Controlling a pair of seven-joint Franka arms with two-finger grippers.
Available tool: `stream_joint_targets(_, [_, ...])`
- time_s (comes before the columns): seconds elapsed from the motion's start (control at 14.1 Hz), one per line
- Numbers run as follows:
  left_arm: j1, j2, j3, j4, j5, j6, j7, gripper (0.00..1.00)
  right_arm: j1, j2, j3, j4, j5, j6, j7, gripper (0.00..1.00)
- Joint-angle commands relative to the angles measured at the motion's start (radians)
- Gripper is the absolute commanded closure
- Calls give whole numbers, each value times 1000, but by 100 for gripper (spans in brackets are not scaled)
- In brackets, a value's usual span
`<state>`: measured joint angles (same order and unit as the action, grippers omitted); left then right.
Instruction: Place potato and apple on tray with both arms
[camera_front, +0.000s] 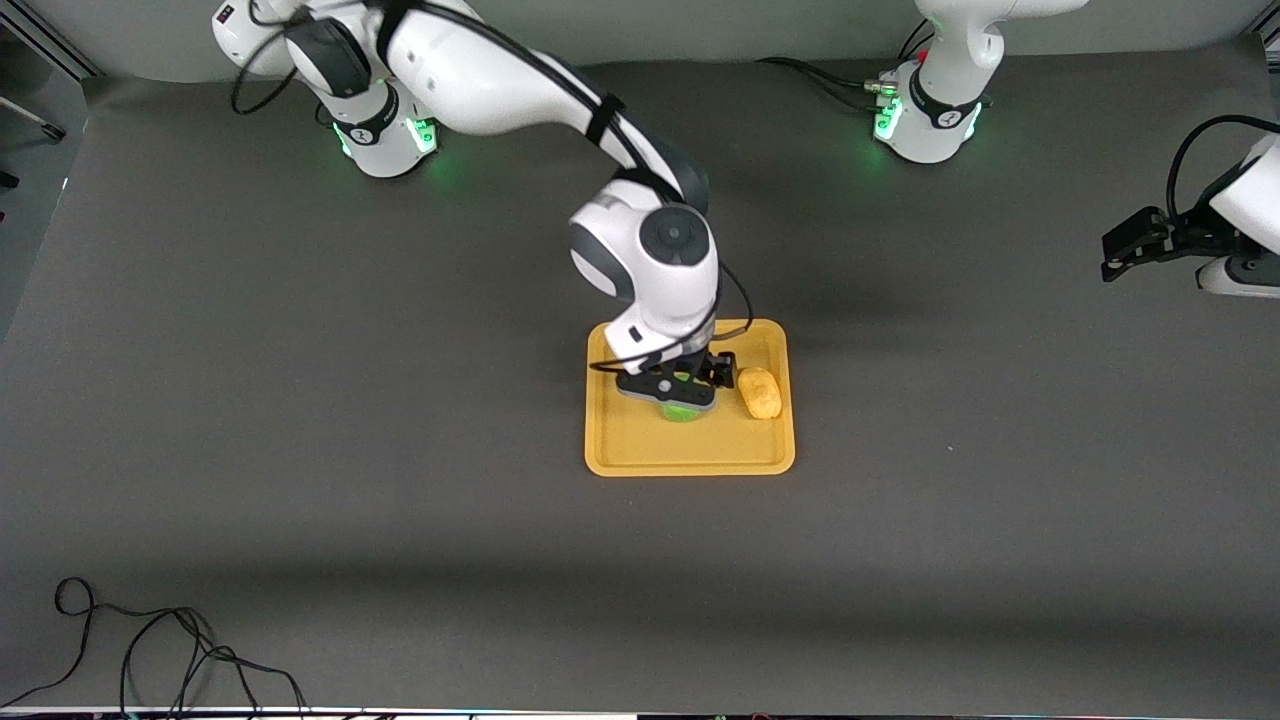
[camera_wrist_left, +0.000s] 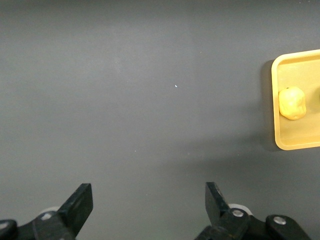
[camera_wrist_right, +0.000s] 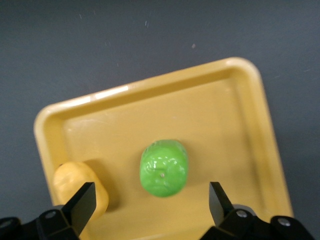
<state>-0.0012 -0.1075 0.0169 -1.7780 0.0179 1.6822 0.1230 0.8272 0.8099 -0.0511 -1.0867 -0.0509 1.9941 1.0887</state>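
Observation:
The yellow-orange tray (camera_front: 690, 452) lies mid-table. The green apple (camera_front: 681, 411) rests on it, and the yellow-orange potato (camera_front: 759, 392) lies beside it toward the left arm's end. My right gripper (camera_front: 680, 393) hangs just over the apple, open, its fingers wide apart and not touching it. The right wrist view shows the apple (camera_wrist_right: 164, 167), the potato (camera_wrist_right: 75, 187), the tray (camera_wrist_right: 200, 110) and the open gripper (camera_wrist_right: 150, 200). My left gripper (camera_front: 1118, 252) waits open and empty over the bare mat at its end of the table. The left wrist view shows that gripper (camera_wrist_left: 149, 200), the potato (camera_wrist_left: 291, 103) and the tray (camera_wrist_left: 300, 144).
A dark grey mat (camera_front: 300, 420) covers the table. Black cables (camera_front: 150, 650) lie at the edge nearest the front camera, toward the right arm's end. The right arm's forearm and wrist (camera_front: 650, 250) reach over the tray's edge nearest the bases.

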Motion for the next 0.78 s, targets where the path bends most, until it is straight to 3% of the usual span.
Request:
stream_joint_targets(0.0, [-46,-11,58,3,4,-12,21,0,-16,-173,-10,-65,10,-119,-2,0])
stream_joint_targets(0.21, [-19,-12,48,-1,4,-13,66,0,-77,-317,-10,-139,11,-299,-186,0])
stream_joint_targets(0.5, [-19,-3,49,-1,4,-9,66,0,-242,-552,6,-361,16,-324,-402,0])
stream_joint_targets(0.71, [-19,-3,49,-3,46,-12,66,0,-493,-714,127,-524,48,-328,-588,0])
